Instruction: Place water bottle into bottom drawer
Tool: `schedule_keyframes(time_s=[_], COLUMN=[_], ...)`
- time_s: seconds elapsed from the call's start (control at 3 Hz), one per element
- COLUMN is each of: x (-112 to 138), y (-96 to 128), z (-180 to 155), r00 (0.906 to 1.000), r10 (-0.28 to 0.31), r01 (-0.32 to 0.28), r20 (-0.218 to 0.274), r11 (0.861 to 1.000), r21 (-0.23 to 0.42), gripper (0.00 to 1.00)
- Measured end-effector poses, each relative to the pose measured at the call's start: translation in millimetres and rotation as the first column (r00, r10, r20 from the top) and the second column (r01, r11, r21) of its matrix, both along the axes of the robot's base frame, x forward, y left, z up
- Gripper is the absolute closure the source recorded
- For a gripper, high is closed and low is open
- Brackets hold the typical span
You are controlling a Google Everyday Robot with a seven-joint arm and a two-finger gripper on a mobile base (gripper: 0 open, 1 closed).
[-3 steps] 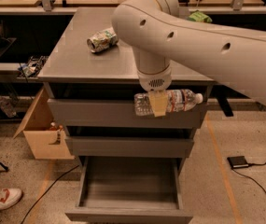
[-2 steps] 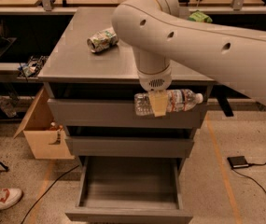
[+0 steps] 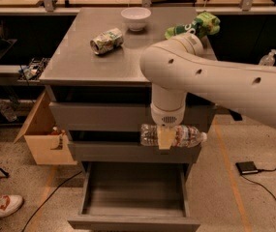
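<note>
The water bottle [image 3: 181,135] is clear crinkled plastic with a white cap pointing right and a label band. It lies sideways in my gripper [image 3: 165,138], which is shut on its middle. The white arm comes in from the right and hangs down in front of the cabinet. The bottle hangs in front of the middle drawer front, above the bottom drawer [image 3: 133,220]. The bottom drawer is pulled open; its grey tray is empty.
On the grey cabinet top [image 3: 74,62] lie a crushed green-white can [image 3: 106,40], a white bowl [image 3: 136,18] and a green bag [image 3: 195,26]. A cardboard box [image 3: 43,137] stands left of the cabinet. A shoe [image 3: 2,207], cables and a small black device [image 3: 248,167] lie on the floor.
The arm has come lower and the bottle now hangs in front of the middle drawer instead of the top one. The arm has uncovered more of the cabinet top.
</note>
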State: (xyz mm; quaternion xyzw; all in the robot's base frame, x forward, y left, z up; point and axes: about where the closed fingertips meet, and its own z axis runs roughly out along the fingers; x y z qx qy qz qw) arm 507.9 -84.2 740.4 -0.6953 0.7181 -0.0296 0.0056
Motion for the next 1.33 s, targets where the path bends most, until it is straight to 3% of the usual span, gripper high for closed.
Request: schedule_keyframes(time_s=[0.33,0.67,1.0,1.33], x=[-26,-35,-31,-31], y=[9,20,46,46], z=[-79,-134,-191,-191], r00=[0.9976,0.9931,0.9895,0.9895], r10=[-0.061,-0.113,-0.131,-0.13], r01=[0.064,0.117,0.142,0.142], r20=[-0.033,-0.032,-0.063,-0.063], r11=[0.991,0.977,0.955,0.955], r21=[0.119,0.18,0.26,0.26], gripper=[1.0,1.0,1.0,1.0])
